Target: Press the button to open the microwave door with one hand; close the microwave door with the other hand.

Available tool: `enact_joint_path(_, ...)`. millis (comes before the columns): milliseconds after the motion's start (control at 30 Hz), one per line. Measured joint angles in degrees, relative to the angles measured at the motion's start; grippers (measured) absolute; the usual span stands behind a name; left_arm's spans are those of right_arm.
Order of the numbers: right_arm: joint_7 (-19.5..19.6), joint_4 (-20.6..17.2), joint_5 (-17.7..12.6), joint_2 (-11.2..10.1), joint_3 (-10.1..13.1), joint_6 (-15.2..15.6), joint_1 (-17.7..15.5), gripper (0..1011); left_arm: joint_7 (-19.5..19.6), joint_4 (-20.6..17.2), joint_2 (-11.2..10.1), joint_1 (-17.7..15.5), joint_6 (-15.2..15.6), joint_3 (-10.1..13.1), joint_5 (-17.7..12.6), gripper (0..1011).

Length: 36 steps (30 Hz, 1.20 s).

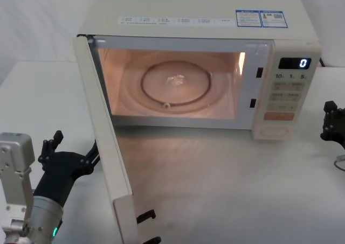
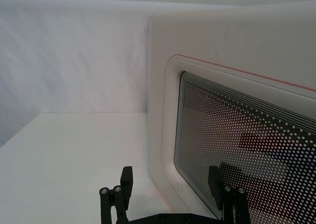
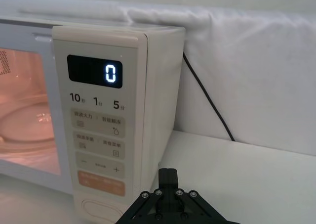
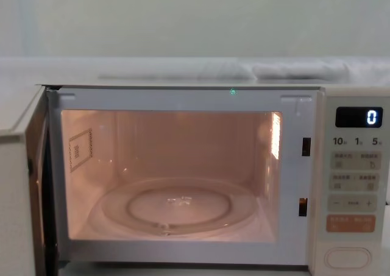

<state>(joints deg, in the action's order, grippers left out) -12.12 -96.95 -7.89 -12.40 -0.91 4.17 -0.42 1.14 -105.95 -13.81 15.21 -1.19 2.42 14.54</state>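
Left gripper [image 1: 67,160] beside one microwave door [image 1: 105,141] — swung open.

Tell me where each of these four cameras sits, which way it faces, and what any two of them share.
Head view: high up, looking down at the open microwave door; left gripper outside it, right gripper at the right edge.
Chest view: low, facing straight into the lit cavity.
Left wrist view: on the left arm, facing the door's outer window; its open fingers show.
Right wrist view: on the right arm, facing the control panel.
Shared: head, chest and right wrist views all show the display reading 0.
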Motion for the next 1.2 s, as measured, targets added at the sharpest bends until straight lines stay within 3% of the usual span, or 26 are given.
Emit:
enact_joint_path(400, -0.23, 0.11, -0.25, -0.15, -0.03, 0.07, 0.06, 2, 0.0, 0.0, 0.0, 0.0, 0.0, 0.0, 0.0, 1001)
enact_joint_path(500, -0.21, 0.11, -0.21, -0.11, -0.01, 0.05, 0.04, 61, 0.0, 0.0, 0.0, 0.0, 0.0, 0.0, 0.0, 1001)
enact_joint_path(1200, -0.01, 0.04, -0.01, 0.02, 0.0, -0.03, 0.04, 715, 0.0, 0.0, 0.0, 0.0, 0.0, 0.0, 0.0, 1001)
